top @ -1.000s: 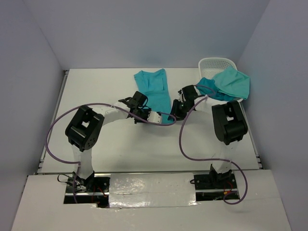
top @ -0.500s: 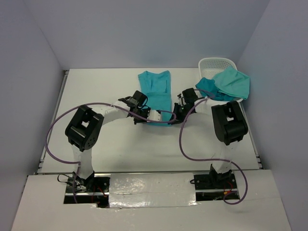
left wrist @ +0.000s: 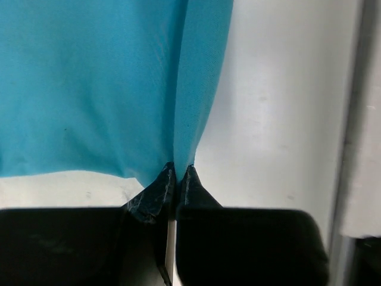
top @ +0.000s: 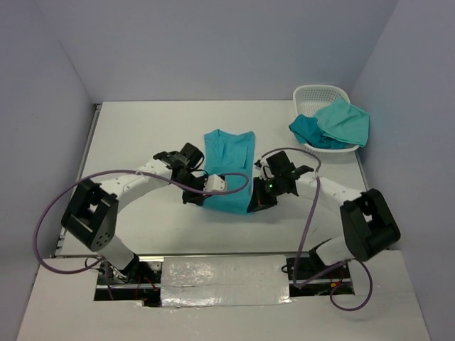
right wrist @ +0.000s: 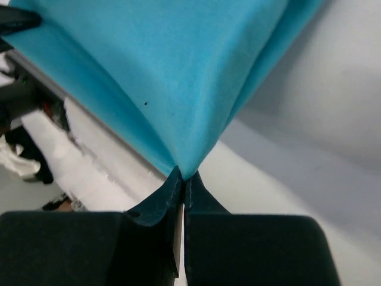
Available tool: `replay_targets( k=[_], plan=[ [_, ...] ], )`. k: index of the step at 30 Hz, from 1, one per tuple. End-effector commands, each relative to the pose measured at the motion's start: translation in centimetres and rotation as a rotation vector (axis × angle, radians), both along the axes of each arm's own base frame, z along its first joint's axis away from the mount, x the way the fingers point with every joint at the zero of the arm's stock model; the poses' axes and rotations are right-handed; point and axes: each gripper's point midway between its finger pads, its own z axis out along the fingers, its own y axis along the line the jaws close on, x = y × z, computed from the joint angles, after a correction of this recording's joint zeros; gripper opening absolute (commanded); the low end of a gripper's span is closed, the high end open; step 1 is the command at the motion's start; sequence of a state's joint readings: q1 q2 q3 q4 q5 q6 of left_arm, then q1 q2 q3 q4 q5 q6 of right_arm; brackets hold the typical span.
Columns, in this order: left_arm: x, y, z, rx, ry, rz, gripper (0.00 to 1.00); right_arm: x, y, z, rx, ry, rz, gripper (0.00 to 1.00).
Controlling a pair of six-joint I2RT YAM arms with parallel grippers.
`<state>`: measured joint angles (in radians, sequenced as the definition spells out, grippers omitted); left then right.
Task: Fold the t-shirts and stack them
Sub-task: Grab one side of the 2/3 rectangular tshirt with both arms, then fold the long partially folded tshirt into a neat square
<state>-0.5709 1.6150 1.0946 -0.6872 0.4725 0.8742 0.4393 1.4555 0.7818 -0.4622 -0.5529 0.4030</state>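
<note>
Heads up on this one. You've got the teal short-sleeved cloth t-shirt (top: 227,160) lying lengthwise in the middle of the flat white worktop (top: 142,135), and both arms have it by the end nearest the front edge. Your left tool (left wrist: 177,174) is clamped tight on the near-left bit of cloth, and your right tool (right wrist: 181,176) is clamped tight on the near-right corner.

The main thing I'd worry about is how little cloth each one has. In both wrist views the pinch sits at the very fingertips, with the fabric fanning straight out from there. Pull hard toward the far edge, or let the two tools drift apart, and I reckon one corner slips free. Then you're folding with one side only and it lands crooked.

Second, the cloth gathers into a ridge at each pinch, so you may carry a crease into the fold. I can't tell how many layers are caught.

Third, the purple cable (top: 231,192) off your left arm loops right across the near end of the shirt, between the tools. It could drag the fabric or get trapped under the fold.

The bluer teal shirt (top: 309,131) and the greener turquoise shirt (top: 346,121) are draped over the white plastic lattice basket (top: 320,91) at the far right corner, well apart from all this. So a messy first fold means a wonky base for the stack.
</note>
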Motion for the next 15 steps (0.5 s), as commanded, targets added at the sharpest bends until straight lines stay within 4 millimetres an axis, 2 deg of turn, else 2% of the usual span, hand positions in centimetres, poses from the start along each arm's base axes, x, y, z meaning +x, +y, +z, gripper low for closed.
replay_targets(
  k=[1,3,5,6,8,9,10,11,12,13,14,15],
  plan=[
    [-4.8,2.2,1.8,0.048,0.140,0.040,0.00,-4.5,-0.4,0.5,-0.014,0.088,0.036,0.00],
    [-6.0,2.3,2.9,0.035,0.154,0.037,0.00,-6.4,-0.2,1.9,-0.006,0.092,0.073,0.00],
    [-7.0,2.5,4.9,0.012,0.168,0.039,0.00,-6.9,0.0,3.6,0.022,0.089,0.084,0.00],
    [-7.7,2.7,5.7,0.007,0.199,0.047,0.00,-6.7,0.2,5.5,0.046,0.066,0.075,0.00],
    [-6.7,2.0,8.0,-0.033,0.182,0.058,0.00,-6.0,0.5,7.7,0.068,0.028,0.073,0.00],
    [-5.9,2.1,8.7,-0.049,0.183,0.086,0.00,-5.5,0.3,8.2,0.055,0.038,0.056,0.00],
    [-4.7,1.7,10.0,-0.072,0.178,0.104,0.00,-3.9,1.0,10.3,0.076,-0.019,0.062,0.00],
    [-3.8,1.6,10.6,-0.083,0.171,0.124,0.00,-3.1,1.1,10.9,0.081,-0.025,0.056,0.00],
    [-2.4,1.9,11.0,-0.090,0.164,0.166,0.00,-1.2,1.3,11.6,0.091,-0.035,0.037,0.00],
    [-0.3,1.7,11.6,-0.102,0.144,0.195,0.00,-0.3,1.3,11.7,0.091,-0.037,0.028,0.00],
    [1.2,2.3,11.8,-0.101,0.138,0.246,0.00,0.7,1.1,11.5,0.078,-0.045,0.025,0.00],
    [3.1,2.1,11.9,-0.106,0.130,0.271,0.00,2.6,1.0,11.3,0.063,-0.046,0.008,0.00]
  ],
)
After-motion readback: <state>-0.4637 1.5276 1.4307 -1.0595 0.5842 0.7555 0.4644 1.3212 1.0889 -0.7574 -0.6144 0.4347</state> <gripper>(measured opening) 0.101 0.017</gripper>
